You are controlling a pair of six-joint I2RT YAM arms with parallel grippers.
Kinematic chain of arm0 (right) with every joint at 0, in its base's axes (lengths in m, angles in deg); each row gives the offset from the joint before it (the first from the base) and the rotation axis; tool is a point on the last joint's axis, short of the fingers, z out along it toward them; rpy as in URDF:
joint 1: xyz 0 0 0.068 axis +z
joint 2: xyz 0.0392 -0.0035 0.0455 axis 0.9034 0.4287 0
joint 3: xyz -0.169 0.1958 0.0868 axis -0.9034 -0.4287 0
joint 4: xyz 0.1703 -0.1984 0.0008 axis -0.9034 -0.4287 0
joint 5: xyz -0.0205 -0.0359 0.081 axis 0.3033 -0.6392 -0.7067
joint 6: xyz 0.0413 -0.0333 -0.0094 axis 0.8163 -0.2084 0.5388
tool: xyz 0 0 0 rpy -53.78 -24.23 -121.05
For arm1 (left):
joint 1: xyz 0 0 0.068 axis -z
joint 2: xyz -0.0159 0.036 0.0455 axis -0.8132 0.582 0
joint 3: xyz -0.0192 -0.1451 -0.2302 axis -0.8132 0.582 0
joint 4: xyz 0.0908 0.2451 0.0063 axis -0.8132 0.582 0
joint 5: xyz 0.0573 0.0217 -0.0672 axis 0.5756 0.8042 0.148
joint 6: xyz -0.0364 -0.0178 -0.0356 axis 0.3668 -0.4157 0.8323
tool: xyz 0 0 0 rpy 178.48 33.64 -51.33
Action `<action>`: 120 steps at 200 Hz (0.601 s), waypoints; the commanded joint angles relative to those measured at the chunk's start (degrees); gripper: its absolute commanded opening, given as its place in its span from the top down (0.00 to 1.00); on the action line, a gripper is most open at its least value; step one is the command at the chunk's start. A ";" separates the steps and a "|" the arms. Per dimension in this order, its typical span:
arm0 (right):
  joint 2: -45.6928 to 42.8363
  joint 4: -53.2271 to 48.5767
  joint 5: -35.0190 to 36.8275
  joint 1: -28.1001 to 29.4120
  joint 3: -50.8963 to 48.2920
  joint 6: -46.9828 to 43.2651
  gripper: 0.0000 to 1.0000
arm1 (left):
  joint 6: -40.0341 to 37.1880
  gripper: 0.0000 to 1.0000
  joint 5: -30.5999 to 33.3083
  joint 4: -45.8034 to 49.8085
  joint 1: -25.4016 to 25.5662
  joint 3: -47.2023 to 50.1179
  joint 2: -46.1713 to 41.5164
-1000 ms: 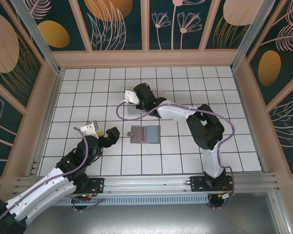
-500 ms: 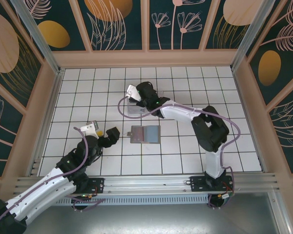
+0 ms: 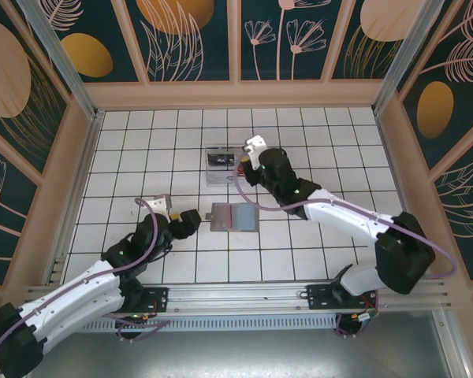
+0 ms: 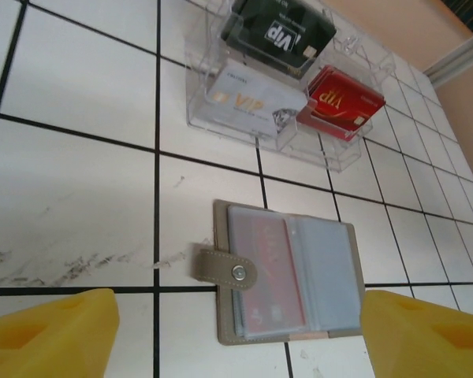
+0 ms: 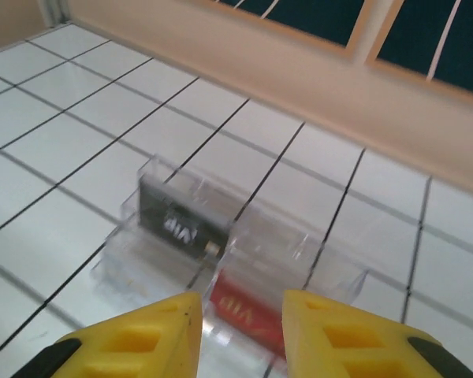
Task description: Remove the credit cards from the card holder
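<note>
grey card holder (image 4: pixel 299 268) lies open; left gripper (image 4: pixel 238 323) wide, right gripper (image 5: pixel 240 307) barely parted (both empty).

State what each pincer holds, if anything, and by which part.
Nothing. The left pincer is open near the card holder, the right pincer empty near the clear tray.

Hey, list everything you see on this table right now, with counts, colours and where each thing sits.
card holder: one, grey, open flat, mid-table
card in holder: one visible, red, pocket beside the tab
clear tray: one, transparent, beyond the holder
cards in tray: three, black, white, red
table: one, white tiles
left gripper: one, yellow fingers, open, beside the holder
right gripper: one, yellow fingers, slightly apart, close to the tray
</note>
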 commanded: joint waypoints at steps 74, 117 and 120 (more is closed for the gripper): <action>-9.11 8.32 -16.50 -4.12 -23.42 31.87 1.00 | 4.08 0.47 -9.29 -12.28 0.02 -6.26 18.34; -3.70 12.34 -21.80 -6.08 -26.77 36.82 1.00 | 5.01 0.44 -10.56 -13.14 0.72 -8.49 24.48; -3.38 12.40 -21.87 -6.16 -26.84 36.96 1.00 | 5.05 0.45 -10.70 -13.33 0.87 -8.59 24.86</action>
